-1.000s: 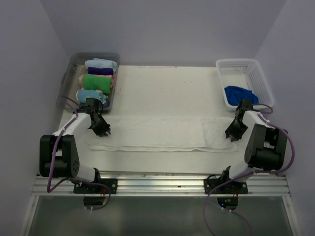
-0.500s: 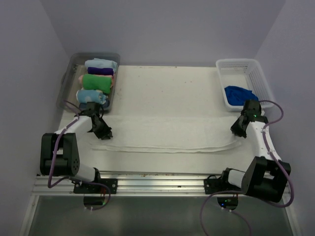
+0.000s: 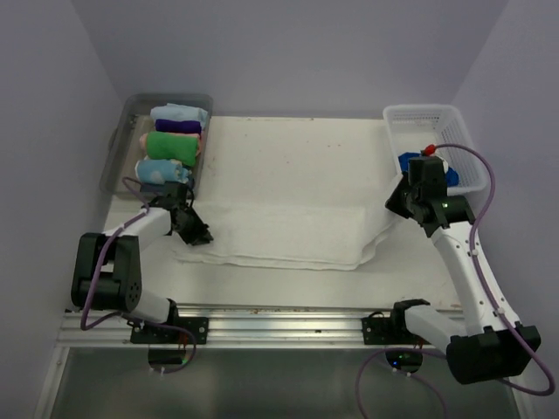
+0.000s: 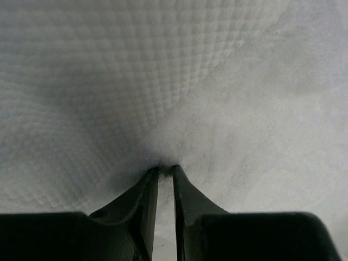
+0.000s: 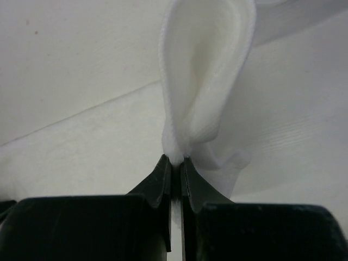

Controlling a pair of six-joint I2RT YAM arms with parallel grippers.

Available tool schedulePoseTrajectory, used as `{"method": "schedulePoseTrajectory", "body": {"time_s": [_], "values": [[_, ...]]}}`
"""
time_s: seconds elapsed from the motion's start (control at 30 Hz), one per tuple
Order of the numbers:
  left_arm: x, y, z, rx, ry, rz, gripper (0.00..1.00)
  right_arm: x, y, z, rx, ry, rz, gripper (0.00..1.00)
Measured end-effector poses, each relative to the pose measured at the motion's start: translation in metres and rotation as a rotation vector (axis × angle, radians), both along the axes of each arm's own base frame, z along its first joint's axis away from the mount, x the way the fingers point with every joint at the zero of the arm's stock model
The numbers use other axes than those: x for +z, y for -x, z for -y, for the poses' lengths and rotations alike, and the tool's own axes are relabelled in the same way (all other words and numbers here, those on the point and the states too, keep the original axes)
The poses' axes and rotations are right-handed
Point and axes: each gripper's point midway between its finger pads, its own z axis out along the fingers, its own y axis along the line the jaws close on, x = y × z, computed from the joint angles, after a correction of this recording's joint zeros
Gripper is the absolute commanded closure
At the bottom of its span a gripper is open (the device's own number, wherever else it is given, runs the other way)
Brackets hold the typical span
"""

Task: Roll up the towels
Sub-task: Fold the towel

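The white towel [image 3: 279,236] lies spread on the table [image 3: 297,157], left of the white basket [image 3: 456,131] and nearer the arms, with one end close below the basket and the other end far from it. The right gripper [image 3: 397,207] hangs just in front of the basket. Its fingers [image 5: 157,182] are pressed together on a pinched fold of the white cloth, which stands up from their tips in a loop. That end is raised off the table, seemingly to be carried over the rest of the towel and away from the basket, as a fold or the first turn of a roll. The left gripper [image 3: 199,234] sits low at the end farthest from the basket. Its fingers [image 4: 142,201] are drawn nearly together, and the cloth puckers right at their tips, so it looks to be nipping that edge to anchor it. The blue towel [image 3: 409,162] lies crumpled inside the basket, untouched.
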Motion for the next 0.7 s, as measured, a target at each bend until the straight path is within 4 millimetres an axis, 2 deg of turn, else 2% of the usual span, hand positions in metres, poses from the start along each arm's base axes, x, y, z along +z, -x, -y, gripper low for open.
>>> {"method": "schedulePoseTrajectory", "body": {"time_s": [0.13,0.27,0.37,0.47,0.5,0.53,0.6,0.7], "values": [[0.0,-0.003,0.019,-0.03,0.03,0.021,0.79,0.028,-0.008,-0.029,0.067,-0.031,0.059,1.0],[-0.001,-0.006,0.049,-0.082,0.064,0.038,0.79,0.046,-0.01,-0.027,0.053,-0.017,0.093,1.0],[-0.001,-0.008,0.085,-0.153,0.088,0.038,0.8,0.056,-0.01,-0.022,0.039,0.004,0.108,1.0],[0.001,-0.012,0.133,-0.25,0.118,0.037,0.81,0.063,-0.01,-0.022,0.045,0.01,0.119,1.0],[0.001,-0.017,0.143,-0.262,0.124,0.037,0.81,0.065,-0.01,-0.022,0.05,0.01,0.121,1.0],[0.001,-0.013,0.164,-0.313,0.131,0.036,0.81,0.067,-0.009,-0.022,0.055,0.01,0.123,1.0],[0.003,-0.012,0.191,-0.372,0.139,0.042,0.81,0.072,-0.008,-0.023,0.071,0.012,0.127,1.0],[0.004,-0.006,0.205,-0.412,0.118,0.045,0.8,0.082,-0.007,-0.029,0.112,0.005,0.136,1.0]]}}
